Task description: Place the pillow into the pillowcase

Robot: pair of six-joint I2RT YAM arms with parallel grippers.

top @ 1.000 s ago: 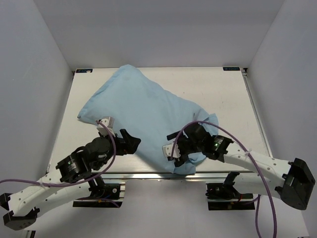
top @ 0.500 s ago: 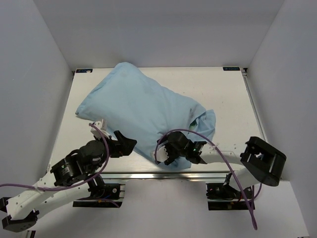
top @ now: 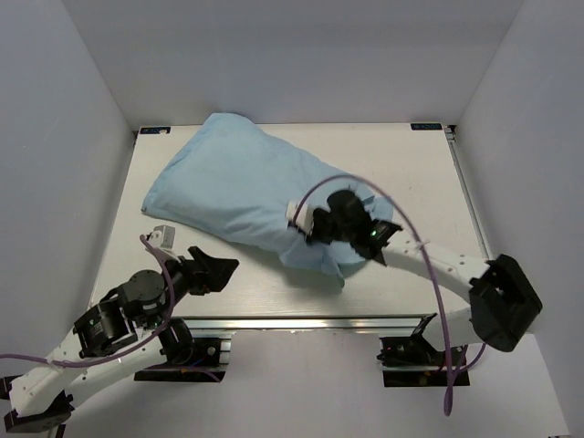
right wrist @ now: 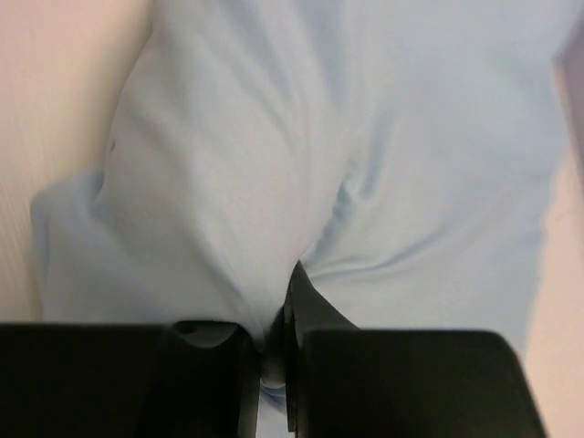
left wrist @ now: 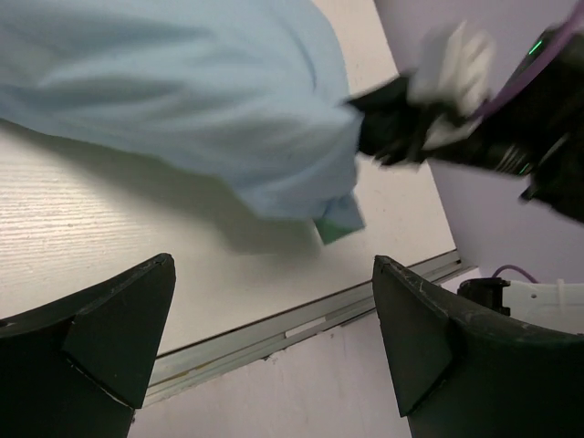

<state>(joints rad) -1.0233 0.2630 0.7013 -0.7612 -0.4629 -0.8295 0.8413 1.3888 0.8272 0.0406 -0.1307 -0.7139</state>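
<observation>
Looks mostly done, op: the pillowcase (top: 237,187) is puffed full and rounded, so I'd judge the pillow's inside, tho you can't see the pillow itself in any view. Case lies slantwise on the table (top: 411,164), from the table's far-left corner to abt its middle, light-blue face up, soft creases, w/ loose spare fabric at the end nearer the table's right side. A small mint-green bit (left wrist: 339,219) peeks out under that end. R gripper (top: 315,228) sits over the table's middle, jaws nearly closed, pinching a fold of the blue fabric; its wrist cam shows cloth bunched betw them. L gripper (top: 221,270) hangs over the table's near-left part, jaws spread wide, nothing in them, clear of the case. Left to do, prob: pull slack over the last end & flatten the mouth. Can't tell if the mouth fully covers the pillow.
</observation>
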